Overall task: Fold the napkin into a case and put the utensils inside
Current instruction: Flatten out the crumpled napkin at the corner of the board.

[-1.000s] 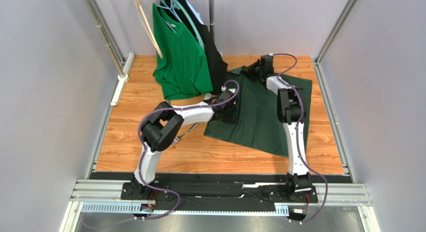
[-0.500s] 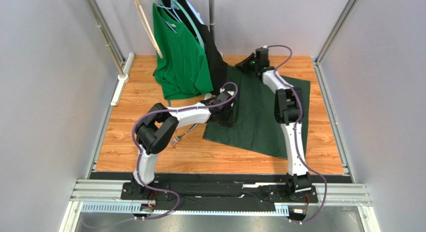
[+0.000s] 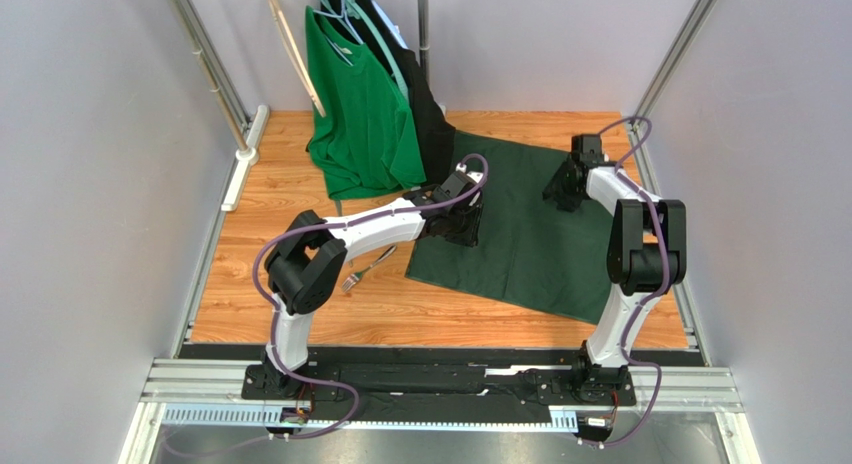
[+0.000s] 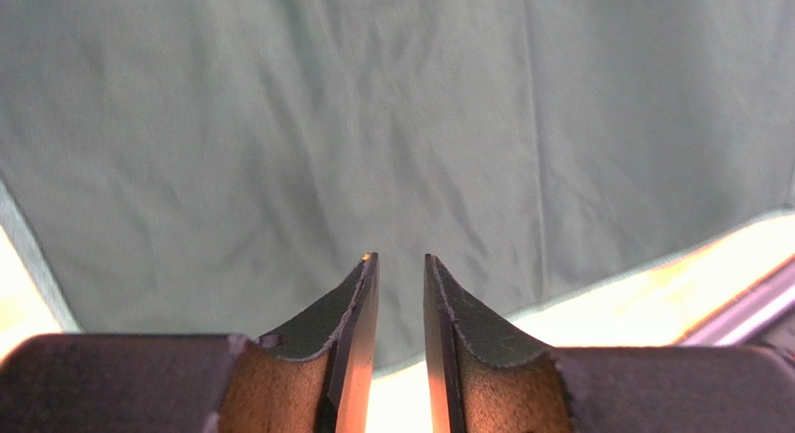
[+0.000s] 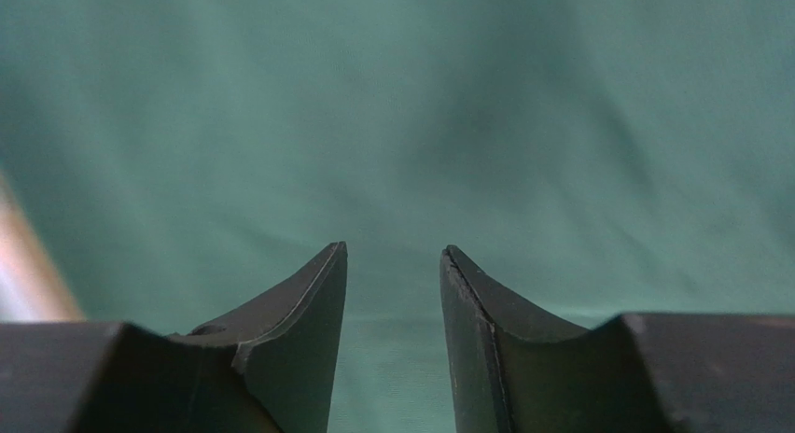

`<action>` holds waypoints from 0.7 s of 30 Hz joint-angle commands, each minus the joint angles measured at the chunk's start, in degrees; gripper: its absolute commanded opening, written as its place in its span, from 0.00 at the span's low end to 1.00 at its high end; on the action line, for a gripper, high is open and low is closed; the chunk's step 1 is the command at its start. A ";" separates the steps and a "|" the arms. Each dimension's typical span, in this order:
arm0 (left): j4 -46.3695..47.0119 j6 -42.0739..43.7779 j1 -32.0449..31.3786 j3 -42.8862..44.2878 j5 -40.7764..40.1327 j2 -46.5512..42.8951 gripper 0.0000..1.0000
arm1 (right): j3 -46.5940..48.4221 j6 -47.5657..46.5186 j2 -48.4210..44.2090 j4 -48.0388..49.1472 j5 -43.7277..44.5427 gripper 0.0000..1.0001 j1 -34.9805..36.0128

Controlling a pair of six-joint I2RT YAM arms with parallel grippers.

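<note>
The napkin (image 3: pixel 525 234) is a dark green cloth lying spread as a wide flat sheet on the wooden table; no case shape shows. My left gripper (image 3: pixel 468 226) hovers over its left edge. In the left wrist view that gripper (image 4: pixel 401 258) stands open by a narrow gap with nothing in it, above the napkin (image 4: pixel 373 125). My right gripper (image 3: pixel 556 192) hangs over the cloth's far right part. In its own view the right gripper (image 5: pixel 392 248) is open and empty over the napkin (image 5: pixel 392 106). The utensils (image 3: pixel 357 274), a silver fork among them, lie on the wood beside the left arm's elbow.
A bright green T-shirt (image 3: pixel 360 114) and a black garment (image 3: pixel 432 119) hang from a rack at the back left, close to the napkin's far left corner. Metal rails (image 3: pixel 655 214) border both sides of the table (image 3: pixel 270 204).
Both grippers have opened and let go of the cloth. The right arm swung from the far corner to the right side. The napkin's far corner now lies flat.
</note>
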 commanded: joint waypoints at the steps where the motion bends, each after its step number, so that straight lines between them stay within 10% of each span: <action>1: 0.39 3.35 -0.09 4.28 -0.55 4.90 0.33 | -5.59 -4.26 -0.18 2.09 5.03 0.45 -1.86; 14: -3.00 1.24 2.98 24.97 8.32 23.26 0.34 | -9.30 -0.91 1.31 0.85 1.89 0.46 -13.20; 21: -6.54 7.56 3.51 33.88 1.92 24.68 0.43 | -2.17 -3.29 -1.75 -6.25 4.04 0.64 -9.95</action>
